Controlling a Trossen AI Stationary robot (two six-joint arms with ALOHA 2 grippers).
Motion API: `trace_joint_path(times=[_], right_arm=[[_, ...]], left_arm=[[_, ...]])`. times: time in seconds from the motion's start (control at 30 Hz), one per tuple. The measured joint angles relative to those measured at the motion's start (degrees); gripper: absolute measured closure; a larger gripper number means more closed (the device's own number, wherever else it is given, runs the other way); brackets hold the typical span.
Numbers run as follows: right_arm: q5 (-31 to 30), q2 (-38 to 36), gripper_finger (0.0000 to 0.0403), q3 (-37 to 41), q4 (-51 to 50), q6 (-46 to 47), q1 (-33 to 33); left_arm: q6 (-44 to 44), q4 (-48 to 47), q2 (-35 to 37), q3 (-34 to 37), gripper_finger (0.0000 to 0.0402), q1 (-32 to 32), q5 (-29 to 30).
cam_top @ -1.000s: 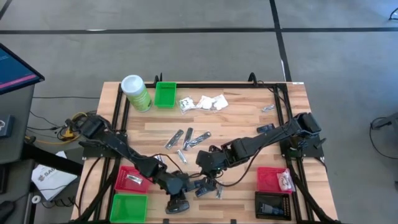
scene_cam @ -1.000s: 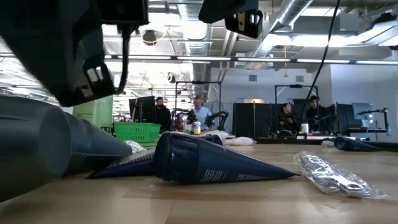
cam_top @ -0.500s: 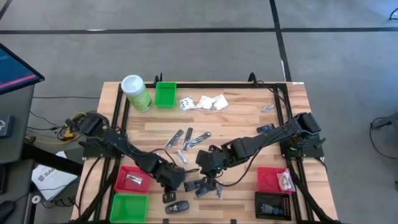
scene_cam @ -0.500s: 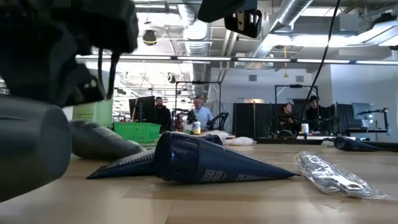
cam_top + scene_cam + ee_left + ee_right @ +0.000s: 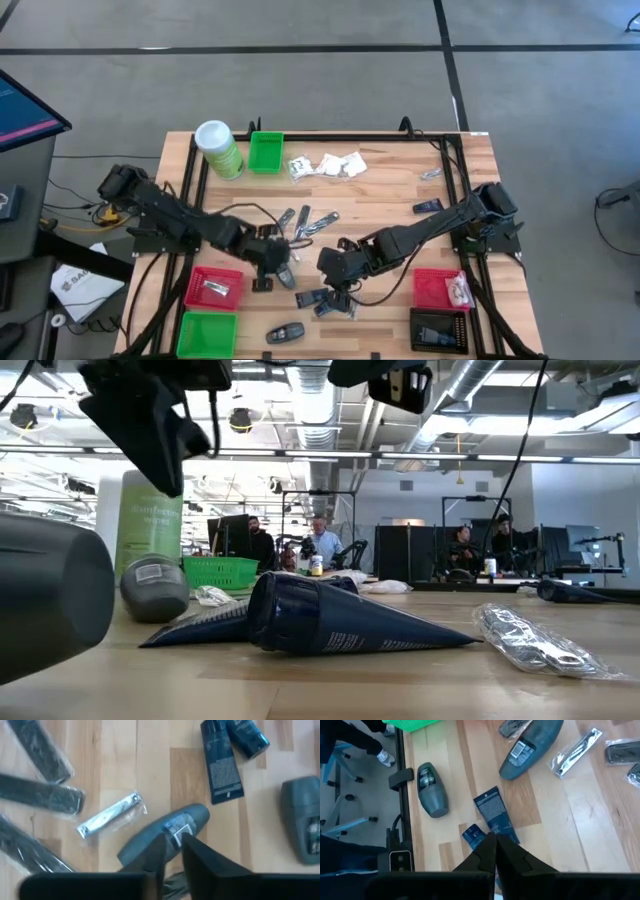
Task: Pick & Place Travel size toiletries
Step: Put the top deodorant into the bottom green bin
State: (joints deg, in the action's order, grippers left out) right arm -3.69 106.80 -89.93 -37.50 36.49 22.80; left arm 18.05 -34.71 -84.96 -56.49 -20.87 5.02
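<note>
1. Grey oval roll-on (image 5: 192, 816) lies on its side on the wooden table (image 5: 400, 190), in the middle near the front. It is directly under the left gripper (image 5: 175, 839).
2. Left gripper: fingers a slit apart, gripping nothing. In the low view it hangs well clear of the roll-on, which rests on the wood.
3. Just beside the roll-on is a clear-wrapped nail clipper (image 5: 112, 815). Dark combs in clear wrap (image 5: 45, 800) lie further back.
4. Right gripper (image 5: 495, 837): fingers pinched together, nothing between them. It hovers over two dark blue tubes, one flat (image 5: 494, 812) and one with its cap end up close (image 5: 474, 835). The two tubes are touching or nearly so.
5. A second grey oval piece (image 5: 285, 331) sits alone at the front edge, apart from both grippers.
6. White sachets (image 5: 340, 165) are clustered at the back centre, next to the small green bin (image 5: 266, 152) and the green canister (image 5: 220, 150).
7. One dark packet (image 5: 428, 205) and one silvery packet (image 5: 430, 174) lie at back right.
8. The left red bin (image 5: 190, 285) holds a silvery packet; the right red bin (image 5: 425, 275) holds a clear one.
</note>
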Motion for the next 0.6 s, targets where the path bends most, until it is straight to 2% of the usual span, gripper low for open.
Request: trace_joint_path(times=[0.13,0.33,0.47,0.6], right_arm=[[-1.1,0.0,0.0403,0.0,-0.3,0.7,0.9],[-1.6,0.0,0.0403,0.0,-2.3,2.1,2.1],[-1.5,0.0,0.0403,0.0,-3.4,2.6,2.9],[-1.5,0.0,0.0403,0.0,-4.3,3.5,3.2]], left_arm=[[-9.1,-1.7,-1.0,0.0,0.0263,1.2,-2.0],[-16.2,-2.5,-2.2,0.0,0.0171,1.0,2.9],[-19.2,-2.7,-2.6,0.0,0.0137,1.0,3.5],[-22.4,-2.4,-4.1,0.0,0.0127,1.0,0.9]])
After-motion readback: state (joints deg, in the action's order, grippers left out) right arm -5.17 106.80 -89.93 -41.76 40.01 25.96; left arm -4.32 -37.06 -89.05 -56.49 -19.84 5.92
